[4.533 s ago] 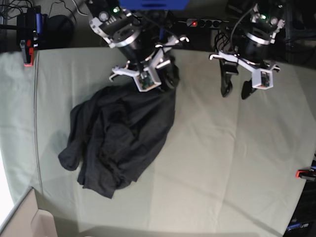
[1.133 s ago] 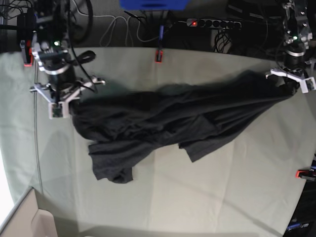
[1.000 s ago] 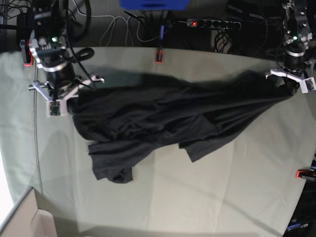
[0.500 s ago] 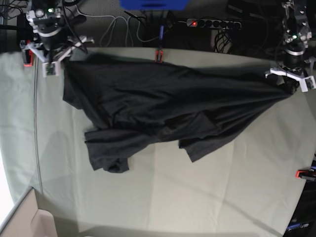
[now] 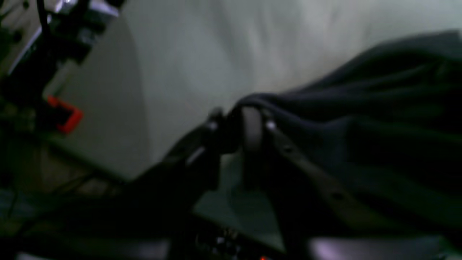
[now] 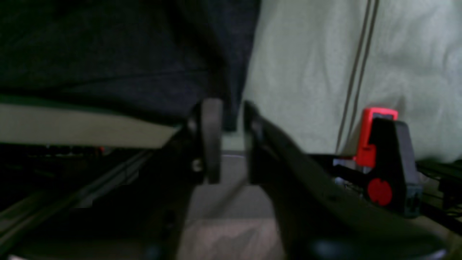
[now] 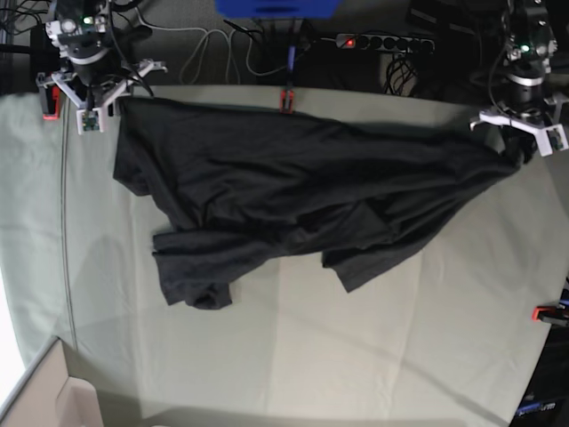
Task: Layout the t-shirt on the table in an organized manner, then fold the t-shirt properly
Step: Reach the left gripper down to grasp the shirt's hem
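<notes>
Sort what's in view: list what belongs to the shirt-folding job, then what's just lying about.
Belongs to the job:
t-shirt
table
left pincer
right pincer

Just lying about:
red clamp at the table's far edge
power strip behind the table
cables

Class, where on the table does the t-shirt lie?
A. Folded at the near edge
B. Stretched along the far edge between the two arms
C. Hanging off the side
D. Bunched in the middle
B: the t-shirt spans the table along its far edge, arm to arm.
</notes>
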